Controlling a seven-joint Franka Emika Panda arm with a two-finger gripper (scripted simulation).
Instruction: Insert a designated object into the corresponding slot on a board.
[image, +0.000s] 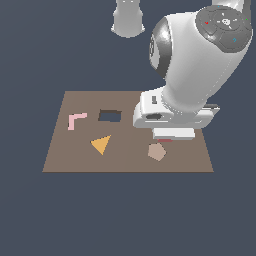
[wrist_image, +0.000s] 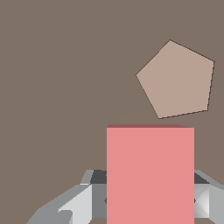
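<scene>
The gripper (wrist_image: 150, 199) is clamped on the salmon-red block (wrist_image: 150, 173), one finger (wrist_image: 76, 203) against each side. Block and gripper sit near the tan pentagon (wrist_image: 177, 79), toward the brown board's (image: 125, 160) edge at the exterior view's right.

The salmon-red rectangular block (wrist_image: 150, 175) sits between the gripper's (wrist_image: 150, 197) grey fingers (wrist_image: 78, 203), one at each side face; in the exterior view only a thin red sliver (image: 164, 140) shows beneath the hand. The brown square board (image: 75, 162) lies flat. Its dark rectangular slot (image: 110, 116) is open and unfilled, well apart from the block toward the exterior view's left.
</scene>
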